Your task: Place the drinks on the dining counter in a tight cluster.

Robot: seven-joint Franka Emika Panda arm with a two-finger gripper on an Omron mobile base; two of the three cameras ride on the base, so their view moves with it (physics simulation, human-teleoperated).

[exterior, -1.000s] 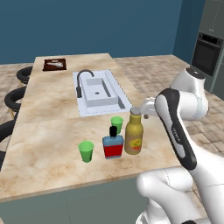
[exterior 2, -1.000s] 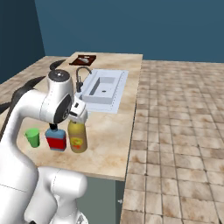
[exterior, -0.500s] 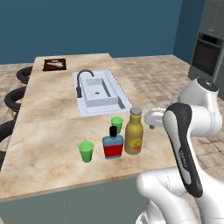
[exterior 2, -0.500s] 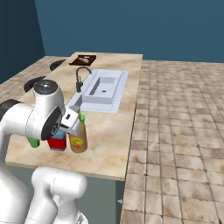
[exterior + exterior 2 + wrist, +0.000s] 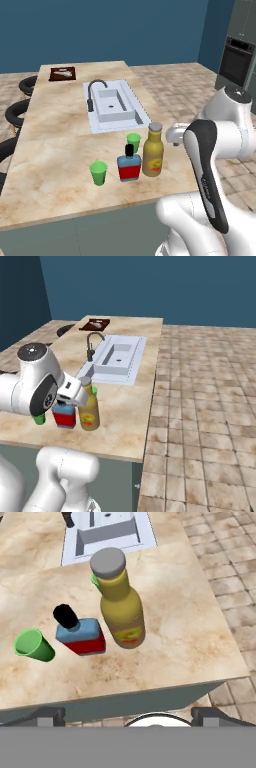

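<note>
Amber bottle (image 5: 120,602): upright, centre of hand view, long axis vertical — straight ahead of the gripper.
Blue bottle (image 5: 80,633): just left of it, close beside.
Dining counter (image 5: 60,150): both stand near its lower edge.
Count: two bottles, two green cups (image 5: 99,173).
Gripper: jaws wide apart, empty.

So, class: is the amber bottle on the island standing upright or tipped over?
Upright. The amber bottle stands on its base on the dining counter, grey cap on top, beside the blue bottle.
</note>
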